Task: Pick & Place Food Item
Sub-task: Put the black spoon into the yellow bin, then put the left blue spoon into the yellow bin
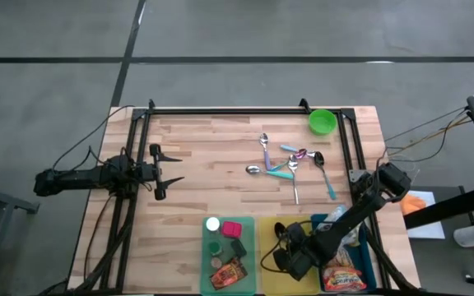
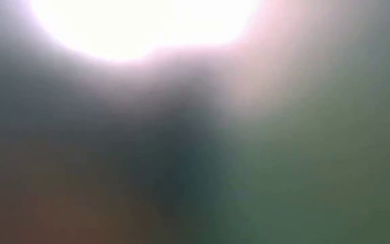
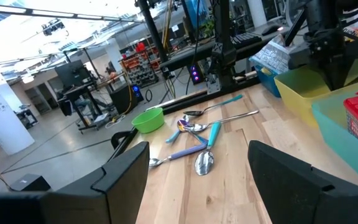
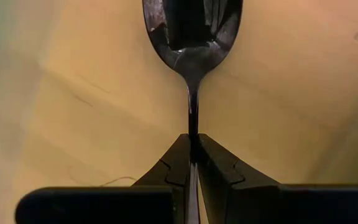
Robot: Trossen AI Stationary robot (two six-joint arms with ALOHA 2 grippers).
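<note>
From above, three bins sit in a row at the table's [image 1: 188, 164] near edge: green bin [image 1: 206, 247], yellow bin [image 1: 268, 234], blue bin [image 1: 369, 259]. About five spoons [image 1: 290, 168] lie clustered mid-table, with one green bowl [image 1: 322, 122] at the far right. The left half of the table is bare wood. The left gripper [image 1: 169, 170] waits at the left edge, fingers spread and holding nothing. The right gripper [image 1: 290, 256] reaches down into the yellow bin.

The low view is a blur.

The left wrist view shows the spoons and bowl well apart from the bins.

In the right wrist view, the fingers [image 4: 179, 165] are clenched on one spoon's [image 4: 191, 31] handle, its bowl over the yellow floor.
</note>
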